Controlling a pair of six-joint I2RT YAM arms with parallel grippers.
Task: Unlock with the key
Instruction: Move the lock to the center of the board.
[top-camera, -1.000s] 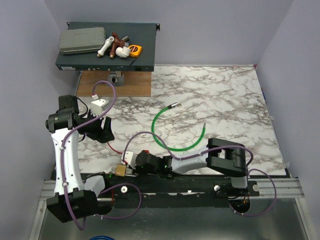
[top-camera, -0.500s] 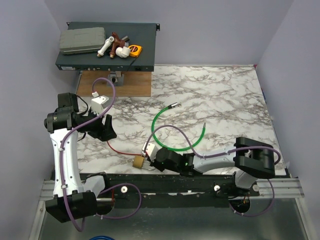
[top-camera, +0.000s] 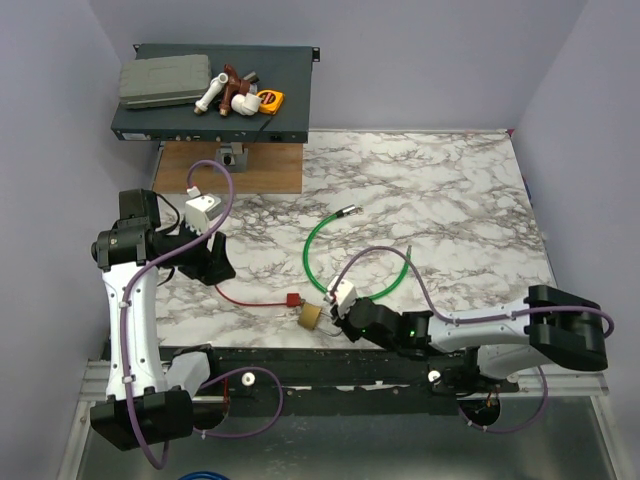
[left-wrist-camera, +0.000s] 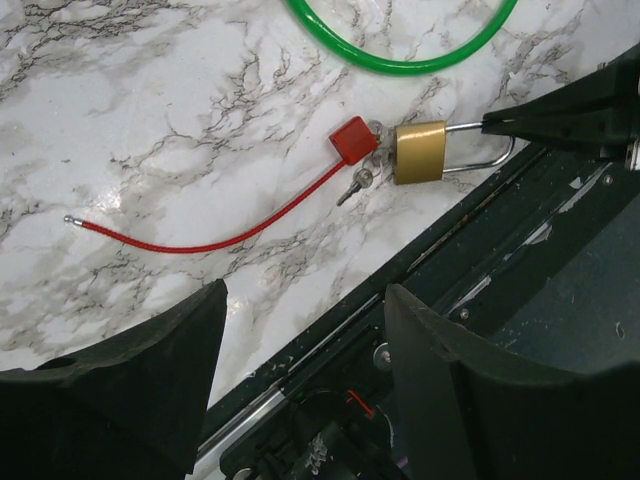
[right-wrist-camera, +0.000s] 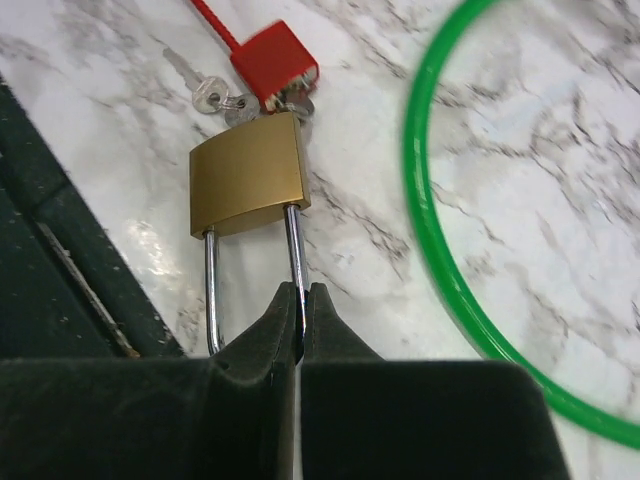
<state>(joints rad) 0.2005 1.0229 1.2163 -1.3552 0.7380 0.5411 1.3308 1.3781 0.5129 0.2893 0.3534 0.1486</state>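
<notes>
The brass padlock (right-wrist-camera: 248, 186) lies on the marble near the table's front edge, also seen in the top view (top-camera: 311, 317) and the left wrist view (left-wrist-camera: 420, 152). My right gripper (right-wrist-camera: 301, 305) is shut on one leg of its silver shackle (right-wrist-camera: 294, 245). The small silvery key (right-wrist-camera: 200, 88) lies on a ring beside a red tag (right-wrist-camera: 275, 64), just past the padlock's body; it also shows in the left wrist view (left-wrist-camera: 357, 183). My left gripper (top-camera: 212, 262) is open and empty, well left of the padlock, above the marble.
A red cord (left-wrist-camera: 210, 232) runs left from the tag. A green cable loop (top-camera: 355, 262) lies just behind the padlock. A dark case (top-camera: 215, 95) with tools and a wooden board (top-camera: 235, 168) stand at the back left. The black front rail (left-wrist-camera: 520, 250) borders the table.
My right gripper has dragged the padlock to the right along the front edge, while the red tag and cord stayed about where they were. The left gripper barely moved.
</notes>
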